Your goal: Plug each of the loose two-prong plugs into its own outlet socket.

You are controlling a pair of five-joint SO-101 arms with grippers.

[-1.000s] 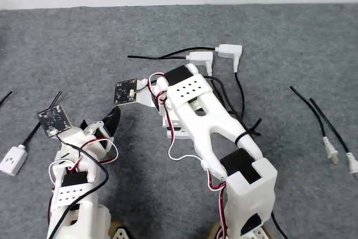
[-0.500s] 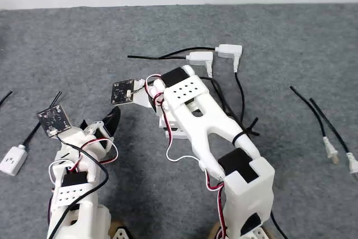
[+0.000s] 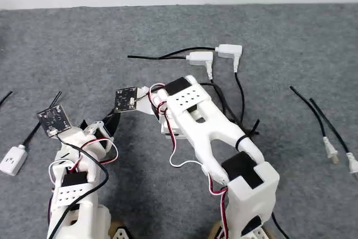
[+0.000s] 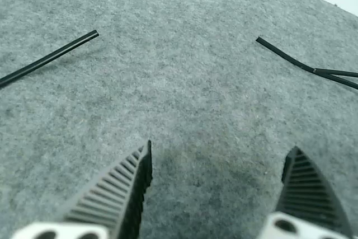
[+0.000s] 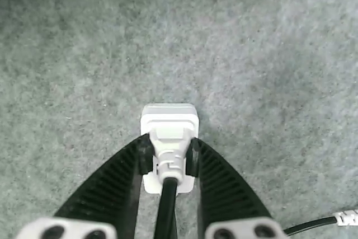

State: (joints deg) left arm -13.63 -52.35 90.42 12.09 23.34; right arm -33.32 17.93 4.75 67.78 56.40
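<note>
Over the desk, high view: grey felt desk (image 3: 78, 37), two arms side by side at its near edge.
Left arm (image 3: 72, 194): near left, folded low; the wrist board (image 3: 54, 119) faces up, its markings too small to read.
Right arm (image 3: 207, 127): runs from near right toward the centre; its own board (image 3: 126, 99) sits at the far-left tip, print also unreadable.
Loose two-prong plugs (image 3: 331, 152): two lie at the right edge, just beside each other, with black cables trailing toward the far side.
Spare socket (image 3: 12, 159): white block at the left edge on a black cable, well apart from those plugs.
Far connectors (image 3: 200, 57): two white bodies side by side at far centre, black cables leaving them.
Left wrist view, left end effector (image 4: 215, 188): released, ribbed black fingers (image 4: 126, 188) spread wide above the felt.
Cable ends (image 4: 50, 57): one black tip on one side, a forked black pair on the other, both lying beyond the fingers.
Right wrist view, right end effector (image 5: 169, 145): clenched on the held plug (image 5: 169, 152), one finger on each flank.
Outlet socket (image 5: 169, 117): white, flat on the felt, touching the held plug's front; how deep the prongs sit cannot be told.
Plug cable (image 5: 166, 205): black, running back between the fingers.
</note>
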